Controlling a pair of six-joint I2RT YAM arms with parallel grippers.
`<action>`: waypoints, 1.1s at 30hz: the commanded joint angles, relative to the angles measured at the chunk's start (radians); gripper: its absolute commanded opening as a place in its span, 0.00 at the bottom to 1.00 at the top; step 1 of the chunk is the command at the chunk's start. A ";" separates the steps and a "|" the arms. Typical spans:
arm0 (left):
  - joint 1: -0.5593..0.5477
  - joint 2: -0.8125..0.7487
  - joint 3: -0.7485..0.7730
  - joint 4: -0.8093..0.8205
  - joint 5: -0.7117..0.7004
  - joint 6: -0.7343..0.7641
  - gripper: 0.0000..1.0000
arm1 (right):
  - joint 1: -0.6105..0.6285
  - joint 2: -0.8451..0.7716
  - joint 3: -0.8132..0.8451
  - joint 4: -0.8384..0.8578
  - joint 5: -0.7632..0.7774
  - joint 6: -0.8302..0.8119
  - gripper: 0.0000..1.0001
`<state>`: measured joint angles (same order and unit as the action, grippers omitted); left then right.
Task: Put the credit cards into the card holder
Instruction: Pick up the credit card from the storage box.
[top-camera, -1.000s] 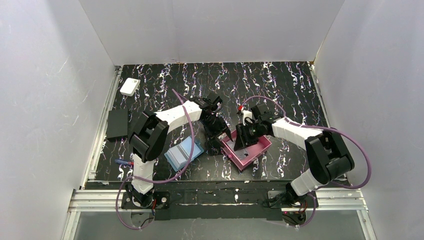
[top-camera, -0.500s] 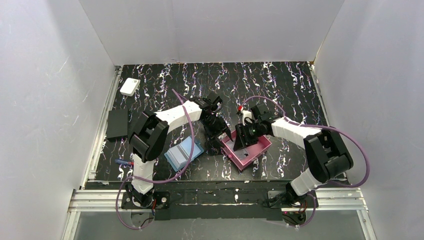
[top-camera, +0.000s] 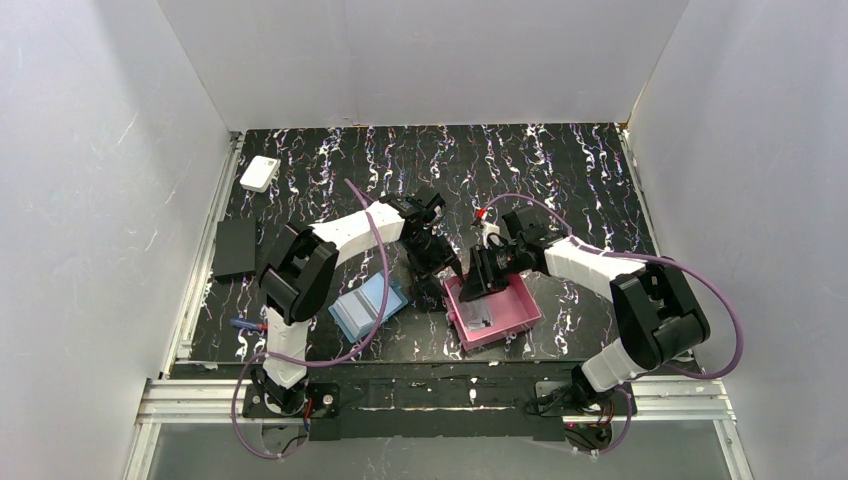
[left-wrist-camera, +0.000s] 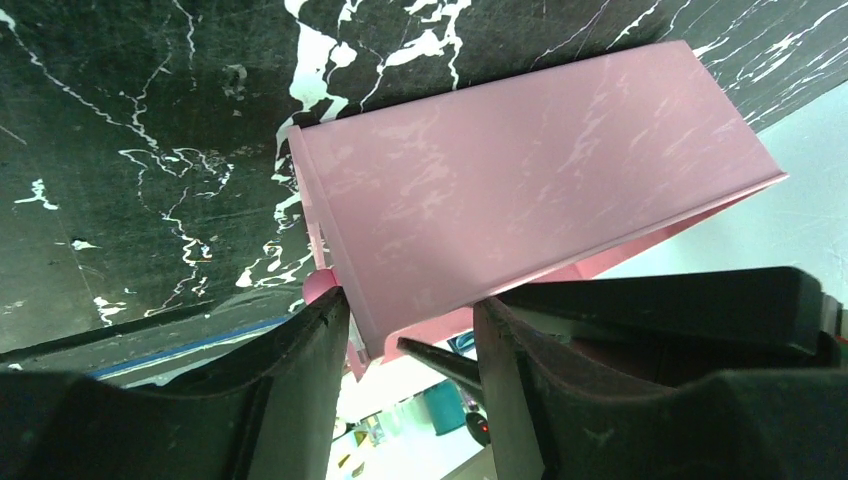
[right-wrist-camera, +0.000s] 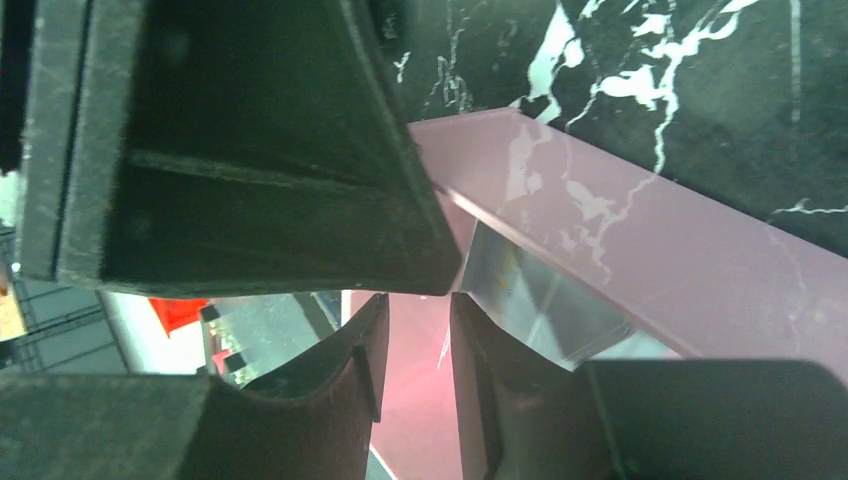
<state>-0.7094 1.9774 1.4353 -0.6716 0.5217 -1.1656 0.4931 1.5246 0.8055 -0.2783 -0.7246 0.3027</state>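
Note:
The pink tray (top-camera: 515, 305) lies right of centre, with grey credit cards (top-camera: 478, 318) on its floor. My left gripper (top-camera: 440, 278) is at the tray's far left corner. In the left wrist view its jaws (left-wrist-camera: 410, 305) are closed on that corner of the tray (left-wrist-camera: 520, 180). My right gripper (top-camera: 474, 285) hangs over the tray's far part. Its jaws (right-wrist-camera: 418, 298) stand a little apart, with only pink tray floor between them. A shiny grey card (right-wrist-camera: 530, 295) leans by the tray wall (right-wrist-camera: 640, 250). The card holder (top-camera: 368, 303) lies open, left of the tray.
A white box (top-camera: 260, 173) sits at the far left of the black marbled table. A flat black slab (top-camera: 235, 248) lies by the left edge. White walls close in three sides.
The pink tray has turned from a diamond pose to a squarer one, nearer the front edge, and grey cards now show inside. The right gripper's jaws have narrowed. The left arm has held still.

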 joint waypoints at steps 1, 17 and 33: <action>-0.012 0.014 0.033 0.023 0.032 -0.013 0.47 | 0.010 -0.027 -0.018 0.051 -0.102 0.064 0.37; -0.012 0.012 0.034 0.026 0.034 -0.011 0.47 | 0.011 0.004 0.007 -0.035 0.069 0.057 0.36; -0.011 0.026 0.052 0.027 0.042 -0.007 0.47 | 0.012 0.039 0.040 -0.042 0.087 0.035 0.11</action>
<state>-0.7139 2.0014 1.4528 -0.6361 0.5404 -1.1721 0.4995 1.5536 0.7959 -0.2932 -0.6609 0.3603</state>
